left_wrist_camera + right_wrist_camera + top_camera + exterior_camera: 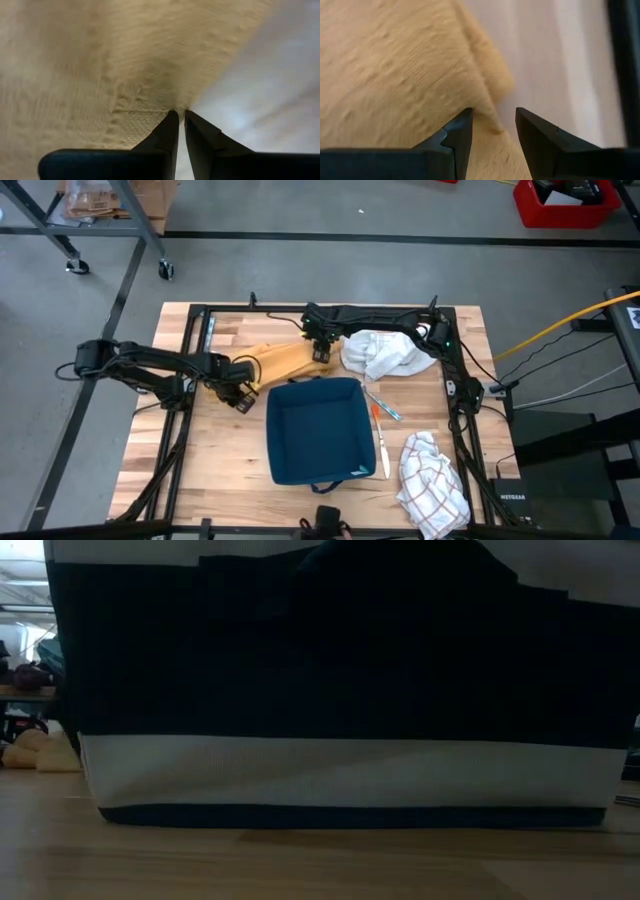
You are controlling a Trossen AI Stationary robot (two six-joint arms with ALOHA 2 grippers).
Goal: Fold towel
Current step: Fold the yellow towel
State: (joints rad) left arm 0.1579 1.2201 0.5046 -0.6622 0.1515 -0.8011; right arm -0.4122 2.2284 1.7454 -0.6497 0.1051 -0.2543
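Reaching in from the table's [230, 470] left edge, left arm [140, 365] stretching toward the middle; left gripper [243, 392] sitting low at the near-left end of the tan towel [283, 360], just left of the bin [320, 430]; in the left wrist view, fingers [167, 135] pinching nearly shut on the towel's [125, 60] hemmed edge, so clenched on the cloth; towel lying on the wood toward the rear of the table, running diagonally from the left gripper up toward the right gripper, between the two claws and just behind the bin's far-left corner; right gripper [320, 350] hanging at the towel's far-right end, beside the white cloth [385, 352]; in the right wrist view, fingers [457, 135] standing apart with a ridge of towel [395, 75] edge lying in the gap and one finger touching it, not closed on it, so released; right arm [380, 315] lying along the table's rear edge, coming in from the right; blue bin sitting open at the table's middle, filling the low view as a dark wall [330, 650] with a pale band; pens [380, 415] lying just right of the bin; white cloth bunched behind them near the rear right; checked cloth [432, 480] crumpled at the near-right corner; yellow cable [560, 325] trailing off the floor to the right.
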